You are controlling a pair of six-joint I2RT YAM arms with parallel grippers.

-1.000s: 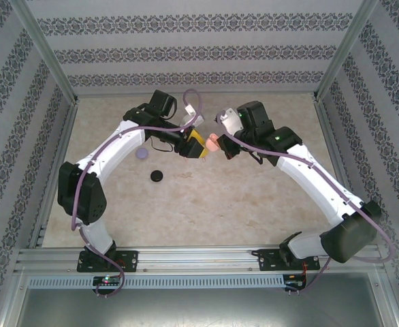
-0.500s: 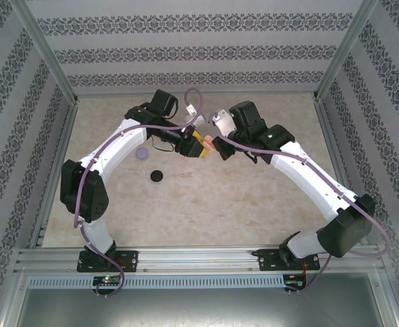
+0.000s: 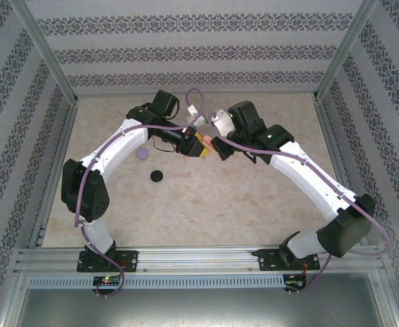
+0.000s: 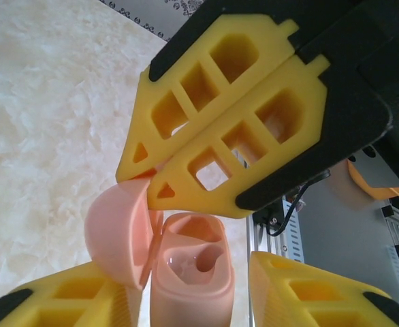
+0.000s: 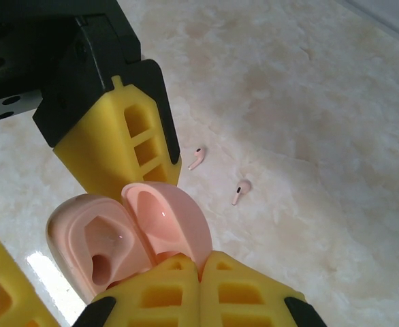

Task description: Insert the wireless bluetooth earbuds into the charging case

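The pale pink charging case (image 4: pixel 189 272) hangs in the air with its lid (image 4: pixel 114 231) swung open and both sockets empty. My left gripper (image 4: pixel 193 286) is closing its yellow fingers around the case body. My right gripper (image 5: pixel 201 259) is shut on the edge of the lid (image 5: pixel 165 218). In the top view the two grippers meet tip to tip, the left gripper (image 3: pixel 199 146) against the right gripper (image 3: pixel 217 147). Two pale pink earbuds (image 5: pixel 197 158) (image 5: pixel 240 191) lie loose on the table beyond the case. The black and purple earbuds are out of view.
A round light purple case (image 3: pixel 142 154) and a round black case (image 3: pixel 158 176) sit on the marble table (image 3: pixel 206 204) left of the grippers. Metal frame rails and patterned walls close in the table on all sides.
One second ago the pink case stood open between the separated grippers. The right gripper has since moved left, still shut on the case's lid; over the last half second almost nothing moved.
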